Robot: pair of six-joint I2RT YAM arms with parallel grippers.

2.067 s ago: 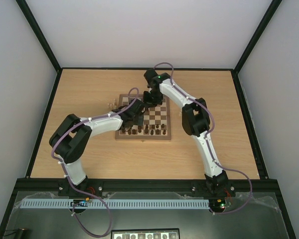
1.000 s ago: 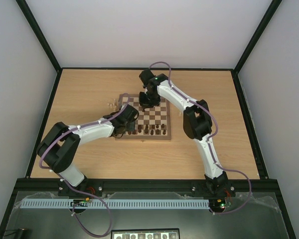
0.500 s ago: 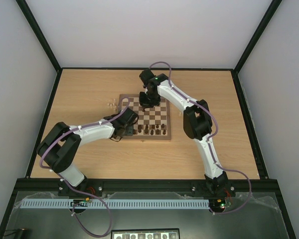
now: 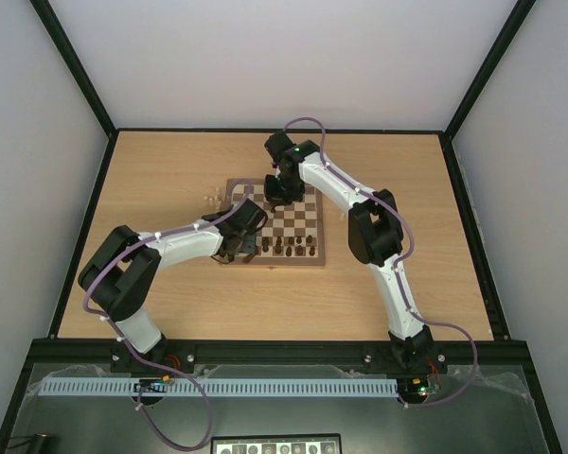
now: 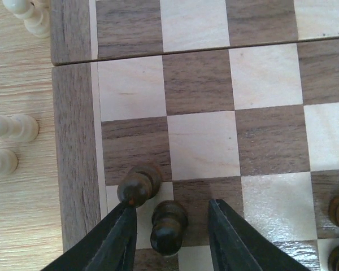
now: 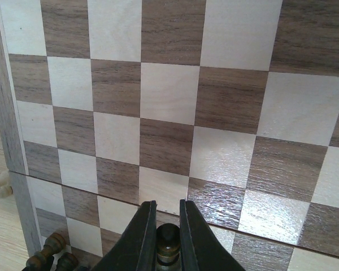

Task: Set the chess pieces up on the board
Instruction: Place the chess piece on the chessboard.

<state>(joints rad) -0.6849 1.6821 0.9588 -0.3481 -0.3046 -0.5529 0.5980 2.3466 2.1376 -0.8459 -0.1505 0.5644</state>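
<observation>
My left gripper (image 5: pixel 170 208) hung over the near-left corner of the board (image 5: pixel 73 141). Its jaws were parted and gripping nothing, with a dark pawn (image 5: pixel 168 226) standing free between them on its square, so I judged that one placed. My right gripper (image 6: pixel 166 209) was clamped on a dark piece (image 6: pixel 168 244) above the board's far half, presumably to carry it to the near rows. Cream pieces (image 5: pixel 14 127) lay just off the board's left edge, not yet set.

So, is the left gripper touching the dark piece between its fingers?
Apart. The left wrist view shows bare board on either side of the dark piece, between it and each finger of the open left gripper.
</observation>
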